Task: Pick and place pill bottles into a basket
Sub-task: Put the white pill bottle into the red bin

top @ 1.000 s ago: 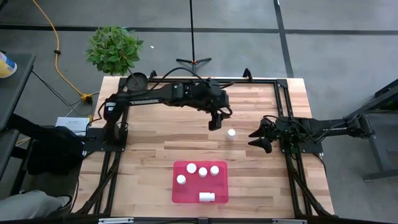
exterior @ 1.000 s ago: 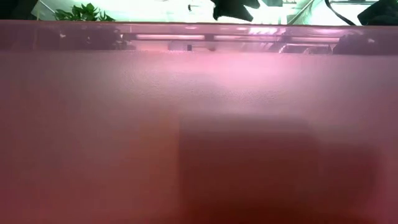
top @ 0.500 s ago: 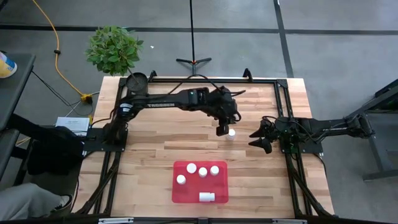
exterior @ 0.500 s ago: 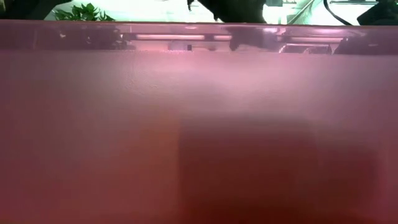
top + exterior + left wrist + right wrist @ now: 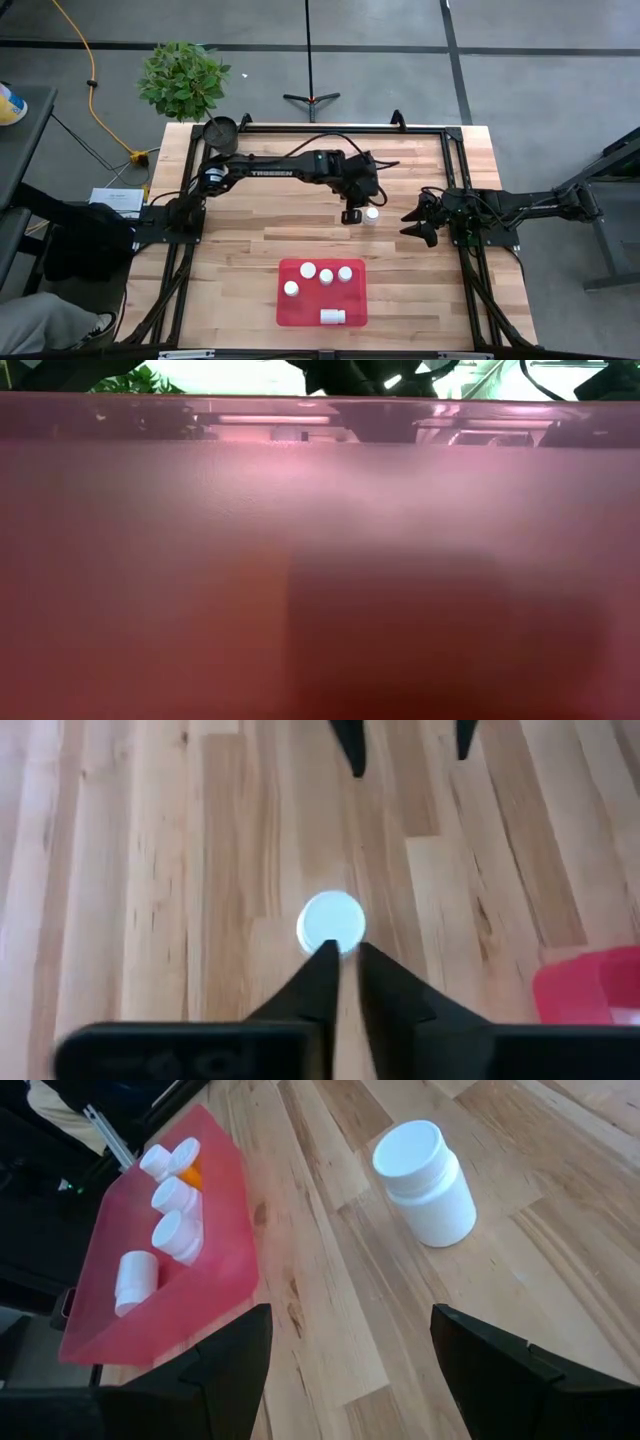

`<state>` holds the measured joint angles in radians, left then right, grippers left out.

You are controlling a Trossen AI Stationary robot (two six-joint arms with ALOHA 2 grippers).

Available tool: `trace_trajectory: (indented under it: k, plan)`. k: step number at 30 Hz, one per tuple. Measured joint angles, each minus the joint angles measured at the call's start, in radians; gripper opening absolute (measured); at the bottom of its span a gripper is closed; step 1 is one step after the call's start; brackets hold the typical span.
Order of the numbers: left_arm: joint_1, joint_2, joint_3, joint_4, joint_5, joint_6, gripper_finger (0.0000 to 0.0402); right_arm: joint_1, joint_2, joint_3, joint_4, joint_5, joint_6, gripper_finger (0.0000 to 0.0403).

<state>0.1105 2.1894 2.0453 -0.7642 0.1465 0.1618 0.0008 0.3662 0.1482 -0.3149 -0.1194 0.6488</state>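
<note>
Pill bottle beside left gripper

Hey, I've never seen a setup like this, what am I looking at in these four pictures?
These are four camera views of one moment. Two dark robot arms work at a wooden table, each ending in a two-finger tool. The overhead view shows a red tray holding five small pill bottles. A sixth white bottle stands upright on the wood. The left tool is right beside it, fingers nearly together, holding nothing. The right tool waits open at the table's right side. The pink blur is the table-level camera, blocked by the tray wall. The other two views come from cameras on the arms' wrists. A potted plant stands on the table's far left corner.
</note>
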Motion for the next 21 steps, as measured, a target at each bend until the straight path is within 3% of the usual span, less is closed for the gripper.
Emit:
trace_trajectory:
  k: [13, 17, 21]
  plan:
    - [-0.037, 0.015, 0.000, 0.060, -0.110, 0.026, 0.0325, 0.000, 0.000, 0.000, -0.003, 0.000, -0.003, 0.0263]
    - [-0.041, 0.040, -0.001, 0.056, -0.101, 0.017, 0.0361, 0.000, 0.000, 0.000, -0.003, 0.000, -0.003, 0.0263]
    - [-0.040, 0.070, -0.002, 0.044, -0.067, -0.017, 0.0364, 0.000, 0.000, 0.000, -0.010, 0.000, -0.003, 0.0263]
